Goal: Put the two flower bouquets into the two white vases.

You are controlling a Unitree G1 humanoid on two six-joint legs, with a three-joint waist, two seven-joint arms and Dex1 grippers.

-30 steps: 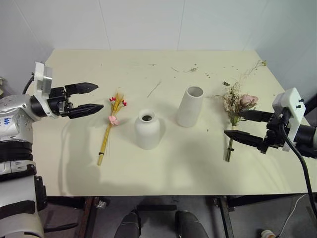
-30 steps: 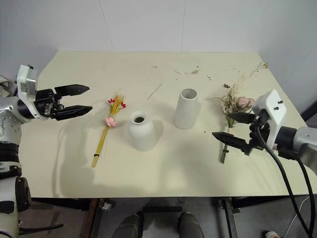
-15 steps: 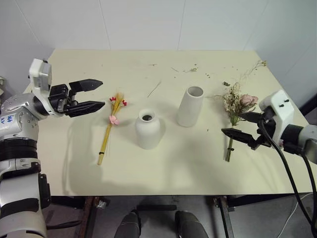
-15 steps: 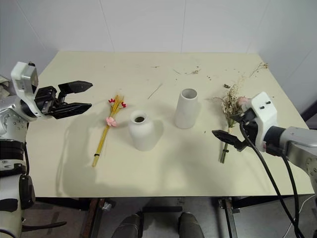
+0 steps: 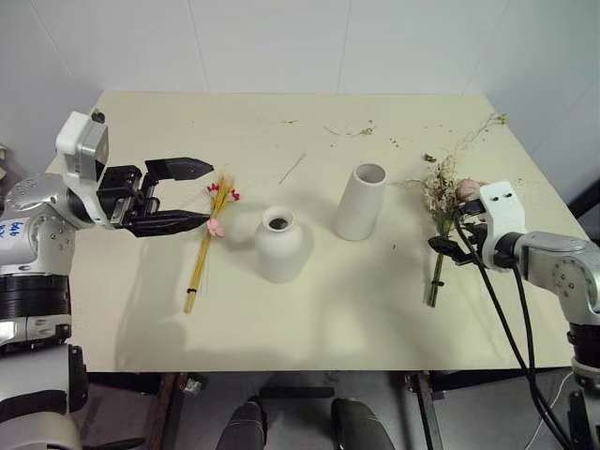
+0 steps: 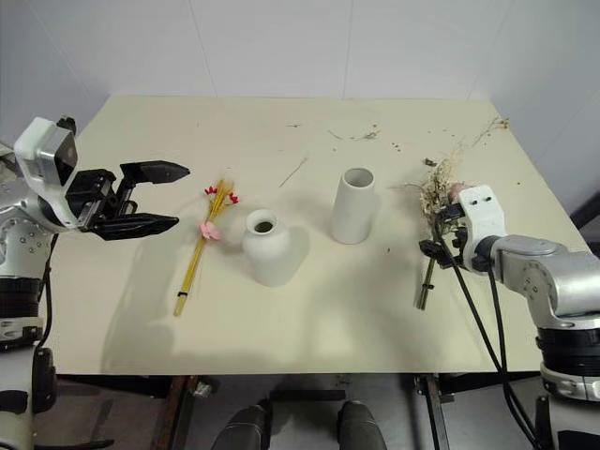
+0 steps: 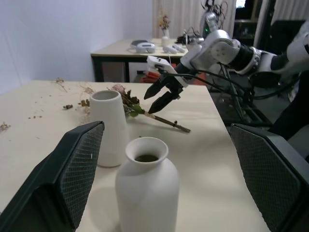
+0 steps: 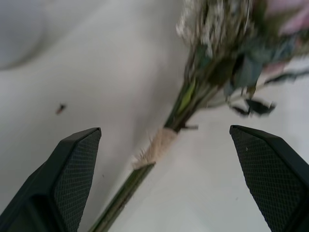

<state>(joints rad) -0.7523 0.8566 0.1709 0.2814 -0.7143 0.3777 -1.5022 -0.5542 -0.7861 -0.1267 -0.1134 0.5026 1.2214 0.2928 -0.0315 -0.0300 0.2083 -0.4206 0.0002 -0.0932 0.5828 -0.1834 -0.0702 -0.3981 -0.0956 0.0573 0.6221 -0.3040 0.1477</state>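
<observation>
The slim bouquet (image 5: 208,242) of yellow stalks lies flat, left of the short round vase (image 5: 279,246). The taller vase (image 5: 361,202) stands to that vase's right. My left gripper (image 5: 210,194) is open and level, hovering just left of the slim bouquet's blossoms. The bushy bouquet (image 5: 441,192) with its pink rose lies at the right. My right gripper (image 5: 450,234) is open and tilted down over its stems. In the right wrist view the fingers (image 8: 72,169) stand either side of the pale wrap (image 8: 154,147) on the stems.
Dried bits and a loose twig (image 5: 292,169) lie scattered over the table's far half (image 5: 356,131). The table's right edge (image 5: 562,202) runs close behind my right arm. A second table (image 7: 140,48) with gear stands off in the room.
My right gripper has moved in and dipped down over the bushy bouquet's stems. My left gripper has shifted right, nearer the slim bouquet. Both stay open.
</observation>
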